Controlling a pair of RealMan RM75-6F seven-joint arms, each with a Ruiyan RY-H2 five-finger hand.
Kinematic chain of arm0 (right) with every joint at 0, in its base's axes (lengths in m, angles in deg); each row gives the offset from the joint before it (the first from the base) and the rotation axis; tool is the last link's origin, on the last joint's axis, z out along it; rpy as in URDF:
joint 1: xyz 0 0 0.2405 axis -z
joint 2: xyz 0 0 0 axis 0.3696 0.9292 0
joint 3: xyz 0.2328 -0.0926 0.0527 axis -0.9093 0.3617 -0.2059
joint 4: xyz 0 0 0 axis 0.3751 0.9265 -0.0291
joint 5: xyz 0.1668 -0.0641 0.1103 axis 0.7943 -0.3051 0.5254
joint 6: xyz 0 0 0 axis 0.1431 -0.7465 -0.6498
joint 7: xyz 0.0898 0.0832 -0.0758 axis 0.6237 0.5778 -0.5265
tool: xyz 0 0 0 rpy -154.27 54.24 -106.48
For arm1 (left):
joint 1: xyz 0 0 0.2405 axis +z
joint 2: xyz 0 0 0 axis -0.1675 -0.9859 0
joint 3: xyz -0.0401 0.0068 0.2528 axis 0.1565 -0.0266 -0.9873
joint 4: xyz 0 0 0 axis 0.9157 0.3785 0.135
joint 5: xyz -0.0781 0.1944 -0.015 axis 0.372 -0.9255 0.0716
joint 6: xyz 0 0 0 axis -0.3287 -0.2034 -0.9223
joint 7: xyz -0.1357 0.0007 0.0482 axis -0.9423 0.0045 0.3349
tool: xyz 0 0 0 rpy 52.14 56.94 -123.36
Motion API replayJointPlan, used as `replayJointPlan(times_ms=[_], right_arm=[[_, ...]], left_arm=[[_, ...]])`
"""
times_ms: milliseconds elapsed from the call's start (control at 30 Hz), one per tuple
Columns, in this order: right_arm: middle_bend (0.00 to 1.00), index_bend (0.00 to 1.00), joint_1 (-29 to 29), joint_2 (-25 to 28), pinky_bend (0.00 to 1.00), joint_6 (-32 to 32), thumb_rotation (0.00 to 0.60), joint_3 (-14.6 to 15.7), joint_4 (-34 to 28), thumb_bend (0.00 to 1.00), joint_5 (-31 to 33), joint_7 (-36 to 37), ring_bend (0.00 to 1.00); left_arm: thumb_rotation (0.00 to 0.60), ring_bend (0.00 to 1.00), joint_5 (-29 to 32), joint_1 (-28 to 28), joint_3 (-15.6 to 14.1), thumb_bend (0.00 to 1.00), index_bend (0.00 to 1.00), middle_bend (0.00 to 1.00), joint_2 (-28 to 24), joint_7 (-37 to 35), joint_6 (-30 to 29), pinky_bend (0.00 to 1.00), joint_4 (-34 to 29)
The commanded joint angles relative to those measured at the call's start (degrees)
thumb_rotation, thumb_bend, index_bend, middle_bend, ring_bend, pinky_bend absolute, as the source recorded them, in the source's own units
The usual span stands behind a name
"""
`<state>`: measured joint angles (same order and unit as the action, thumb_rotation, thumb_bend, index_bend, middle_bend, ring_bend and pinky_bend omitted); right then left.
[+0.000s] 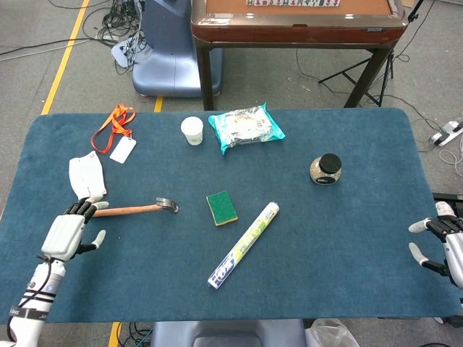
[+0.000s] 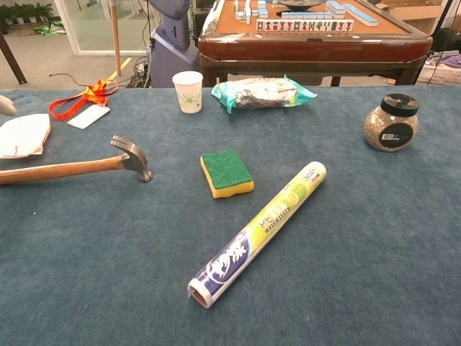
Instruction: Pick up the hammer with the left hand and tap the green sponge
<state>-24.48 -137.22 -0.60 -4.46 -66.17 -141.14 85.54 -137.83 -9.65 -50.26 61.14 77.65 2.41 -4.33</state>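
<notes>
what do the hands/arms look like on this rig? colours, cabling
Left hand: silver-white back plate, black fingers with pale tips. Its wrist is white with a black band and thin dark cables running along it. Right hand at the table's right edge has the same silver-and-black build with pale fingertips; its arm is out of frame.

Wood-handled hammer [image 1: 132, 210] flat, left of green sponge [image 1: 221, 207].

Blue-carpeted table [image 1: 347, 246], bearing: hammer [image 1: 134, 210] at left, green sponge [image 1: 221, 207] near the middle, foil roll [image 1: 244, 245] just right of it, jar [image 1: 325, 169] further right; paper cup [image 1: 192, 131], snack bag [image 1: 246, 127] along the far edge near the middle, lanyard [image 1: 116, 129] and folded cloth [image 1: 86, 177] along the far-left part.
</notes>
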Motion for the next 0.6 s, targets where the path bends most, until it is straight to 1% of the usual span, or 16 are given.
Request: replayJointPlan(times_ms=[33, 100, 300, 333, 400, 600], right_arm=[[0.45, 0.46, -0.1, 0.0, 0.26, 0.1, 0.600, 0.0, 0.0, 0.32, -0.1, -0.1, 0.39], [0.45, 0.46, -0.1, 0.0, 0.26, 0.2, 0.600, 0.0, 0.0, 0.32, -0.1, -0.1, 0.39], [0.45, 0.46, -0.2, 0.0, 0.26, 0.4, 0.600, 0.0, 0.1, 0.32, 0.0, 0.0, 0.39], [0.45, 0.46, -0.2, 0.0, 0.26, 0.5, 0.600, 0.1, 0.1, 0.32, 0.0, 0.1, 0.39], [0.45, 0.46, -0.2, 0.0, 0.26, 0.5, 0.600, 0.0, 0.2, 0.32, -0.1, 0.3, 0.39], [0.45, 0.46, -0.3, 0.1, 0.26, 0.7, 0.600, 0.0, 0.3, 0.32, 0.0, 0.6, 0.39]], left_arm=[[0.600, 0.08, 3.1, -3.4, 1.1, 0.29, 0.20, 0.14, 1.9, 3.2, 4.4, 0.15, 1.0], [0.600, 0.08, 5.0, -4.9, 1.7, 0.26, 0.20, 0.14, 2.9, 4.8, 6.4, 0.15, 1.5], [0.600, 0.07, 10.1, -8.1, 3.0, 0.25, 0.20, 0.14, 5.8, 9.8, 9.3, 0.15, 3.2], [0.600, 0.07, 12.7, -9.7, 3.6, 0.25, 0.20, 0.14, 7.2, 11.8, 11.3, 0.15, 4.6], [0.600, 0.07, 16.7, -11.5, 4.3, 0.25, 0.20, 0.15, 8.7, 14.7, 13.0, 0.15, 6.0], [0.600, 0.07, 24.9, -15.0, 5.0, 0.25, 0.21, 0.16, 11.5, 20.5, 15.0, 0.15, 8.2]])
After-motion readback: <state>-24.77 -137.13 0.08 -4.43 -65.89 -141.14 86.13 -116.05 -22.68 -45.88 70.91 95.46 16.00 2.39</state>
